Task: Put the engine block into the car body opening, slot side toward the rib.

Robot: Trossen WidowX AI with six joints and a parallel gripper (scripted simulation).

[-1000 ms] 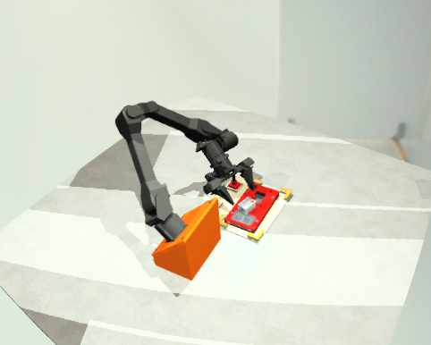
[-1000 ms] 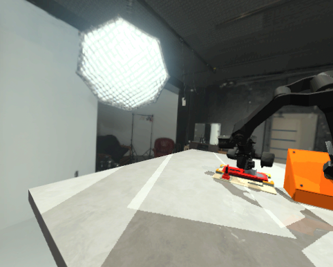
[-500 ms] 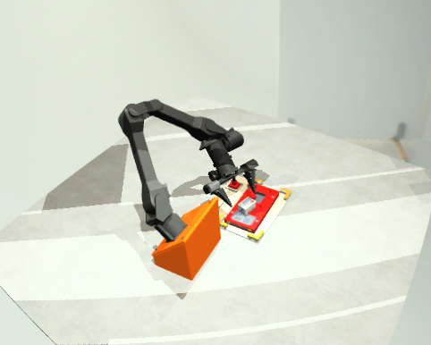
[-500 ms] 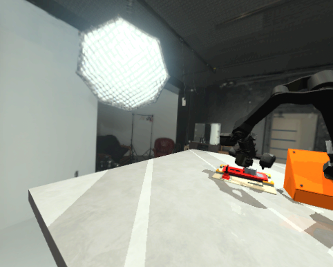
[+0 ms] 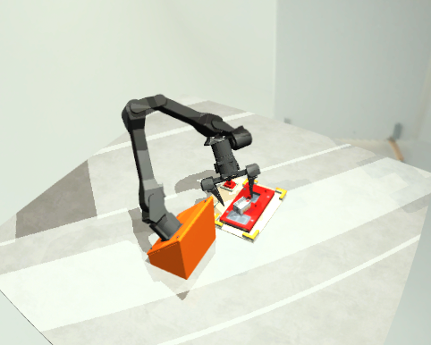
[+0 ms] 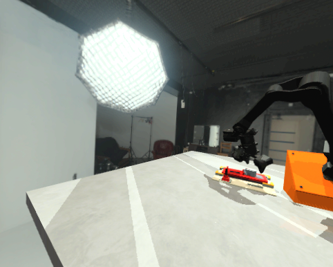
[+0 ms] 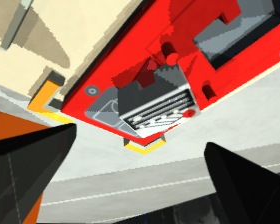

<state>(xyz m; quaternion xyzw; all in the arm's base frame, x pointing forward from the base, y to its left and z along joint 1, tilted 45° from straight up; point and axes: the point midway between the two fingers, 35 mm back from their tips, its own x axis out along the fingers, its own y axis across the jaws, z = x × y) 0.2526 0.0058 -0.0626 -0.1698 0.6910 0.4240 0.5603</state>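
The grey engine block [image 5: 241,205] [image 6: 249,172] [image 7: 153,100] stands proud of the red car body [image 5: 256,211] [image 6: 259,178] [image 7: 122,59], beside a grey panel and red pegs. In the wrist view it looks slightly tilted; its underside and how deep it sits are hidden. A red tab meets its far side there. A dark opening [image 7: 241,32] with a red tab shows farther along the body. My gripper [image 5: 237,201] [image 6: 254,167] [image 7: 141,138] is wide open and empty above the body, with its fingertips apart from the block in the wrist view.
The body lies on a cream board [image 5: 266,214] [image 6: 258,189] [image 7: 18,65] with yellow corner brackets [image 5: 250,235] [image 7: 45,95]. A small red part [image 5: 229,184] [image 6: 226,176] stands beside the body. The orange arm base [image 5: 196,241] [image 6: 308,180] [image 7: 6,125] is close to the board.
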